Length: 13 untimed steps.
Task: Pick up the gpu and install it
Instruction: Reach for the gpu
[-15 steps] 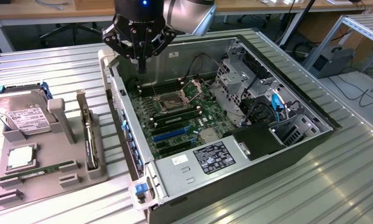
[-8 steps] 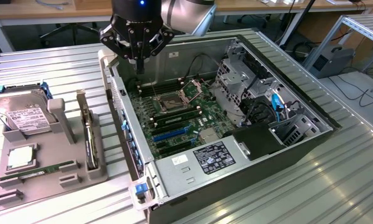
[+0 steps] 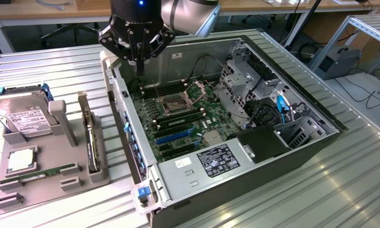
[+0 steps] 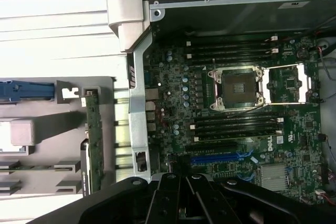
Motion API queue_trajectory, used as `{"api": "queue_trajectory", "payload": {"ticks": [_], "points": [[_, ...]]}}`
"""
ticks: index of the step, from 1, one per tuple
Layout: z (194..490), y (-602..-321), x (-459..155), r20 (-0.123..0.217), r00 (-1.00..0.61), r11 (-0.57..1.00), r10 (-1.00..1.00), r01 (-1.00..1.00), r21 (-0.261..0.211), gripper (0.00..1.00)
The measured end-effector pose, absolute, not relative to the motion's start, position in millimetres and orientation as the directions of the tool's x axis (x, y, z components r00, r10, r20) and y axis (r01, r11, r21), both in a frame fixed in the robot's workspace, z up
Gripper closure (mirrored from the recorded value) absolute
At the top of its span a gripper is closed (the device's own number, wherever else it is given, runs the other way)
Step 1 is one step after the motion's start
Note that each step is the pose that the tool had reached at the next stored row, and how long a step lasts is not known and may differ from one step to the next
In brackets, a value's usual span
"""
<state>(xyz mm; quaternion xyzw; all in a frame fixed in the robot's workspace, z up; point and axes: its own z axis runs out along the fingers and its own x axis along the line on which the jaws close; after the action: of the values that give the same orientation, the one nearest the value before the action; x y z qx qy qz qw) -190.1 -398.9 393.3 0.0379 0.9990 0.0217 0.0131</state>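
Gripper (image 3: 139,64) fingers pinched together, nothing held; hanging over case (image 3: 272,180) rear corner, clear air all round. Gpu (image 3: 91,140) upright on edge in grey holder (image 3: 43,185), exterior view's left, just beside case wall, top edge free. Hard drive (image 3: 22,116) label, power-supply sticker (image 3: 218,160): print unreadable.

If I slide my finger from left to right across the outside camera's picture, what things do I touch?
First the hard drive, then the gpu, then the motherboard, then the blue cable.
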Motion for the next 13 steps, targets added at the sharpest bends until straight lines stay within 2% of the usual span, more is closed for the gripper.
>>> {"api": "queue_trajectory", "payload": {"ticks": [13], "points": [[393.3, -398.9, -197.7, -0.024, -0.997, 0.996, 0.076, 0.075, 0.044, 0.89]]}}
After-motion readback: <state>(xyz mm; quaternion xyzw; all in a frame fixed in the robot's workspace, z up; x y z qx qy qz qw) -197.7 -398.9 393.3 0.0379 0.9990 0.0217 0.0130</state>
